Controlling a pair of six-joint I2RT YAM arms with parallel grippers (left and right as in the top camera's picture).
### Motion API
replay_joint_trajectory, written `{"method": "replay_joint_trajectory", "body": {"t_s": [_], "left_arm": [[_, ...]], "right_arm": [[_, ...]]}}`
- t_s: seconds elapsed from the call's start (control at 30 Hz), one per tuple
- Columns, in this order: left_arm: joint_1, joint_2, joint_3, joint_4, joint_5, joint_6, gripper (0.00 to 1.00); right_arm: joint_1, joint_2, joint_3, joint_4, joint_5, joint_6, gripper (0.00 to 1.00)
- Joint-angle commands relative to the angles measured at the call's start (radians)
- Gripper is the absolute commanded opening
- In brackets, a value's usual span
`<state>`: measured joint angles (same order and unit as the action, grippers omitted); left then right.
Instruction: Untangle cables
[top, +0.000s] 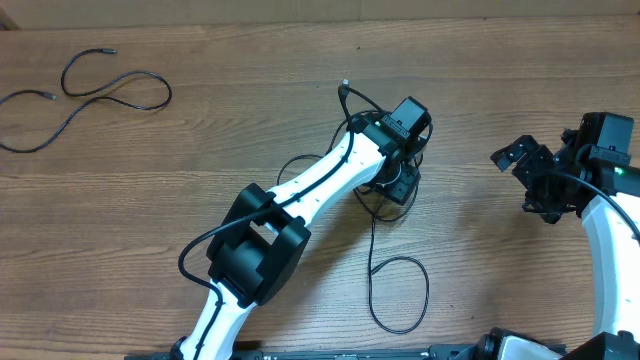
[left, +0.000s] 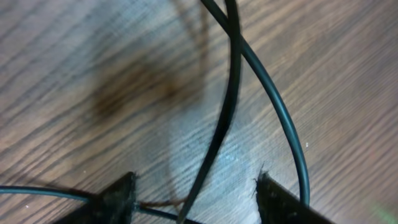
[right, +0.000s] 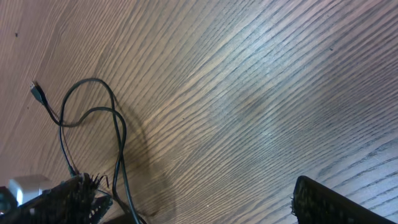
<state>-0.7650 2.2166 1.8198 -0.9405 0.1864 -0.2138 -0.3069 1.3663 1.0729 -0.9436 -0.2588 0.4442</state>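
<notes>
A tangle of thin black cables lies mid-table, with a plug end at the top and a loop toward the front. My left gripper is down over the tangle. In the left wrist view the left gripper has its jaws apart, and one cable runs between the fingers, touching neither. A second cable crosses it and passes the right finger. My right gripper hovers open at the right. Bare wood shows between the right gripper's fingers, with a looped cable beside the left one.
Another thin black cable lies apart at the far left of the wooden table. The left arm stretches diagonally from the front edge over part of the tangle. The right arm's base stands at the front edge, right of centre.
</notes>
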Motion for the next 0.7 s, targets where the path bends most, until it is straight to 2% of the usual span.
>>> {"method": "replay_joint_trajectory", "body": {"t_s": [0.0, 0.1, 0.17, 0.23, 0.37, 0.5, 0.67], "left_arm": [[0.001, 0.014, -0.002, 0.013, -0.010, -0.035, 0.48], [-0.003, 0.014, -0.002, 0.014, -0.010, -0.055, 0.29], [-0.003, 0.014, -0.002, 0.014, -0.010, -0.072, 0.20], [-0.003, 0.014, -0.002, 0.014, -0.010, -0.084, 0.14], [-0.003, 0.014, -0.002, 0.014, -0.011, -0.090, 0.20], [-0.003, 0.015, -0.002, 0.015, -0.011, -0.090, 0.37], [-0.003, 0.028, -0.003, 0.022, -0.010, -0.090, 0.31]], "right_arm": [[-0.003, -0.008, 0.021, 0.003, -0.005, 0.004, 1.00], [-0.003, -0.008, 0.021, 0.002, -0.005, 0.005, 1.00], [-0.003, -0.008, 0.021, 0.002, -0.005, 0.005, 1.00], [-0.003, -0.008, 0.021, 0.002, -0.006, 0.005, 1.00], [-0.003, -0.008, 0.021, 0.002, -0.017, 0.005, 1.00], [-0.002, -0.008, 0.020, 0.002, -0.016, 0.005, 1.00], [-0.002, -0.008, 0.020, 0.002, -0.016, 0.005, 1.00]]}}
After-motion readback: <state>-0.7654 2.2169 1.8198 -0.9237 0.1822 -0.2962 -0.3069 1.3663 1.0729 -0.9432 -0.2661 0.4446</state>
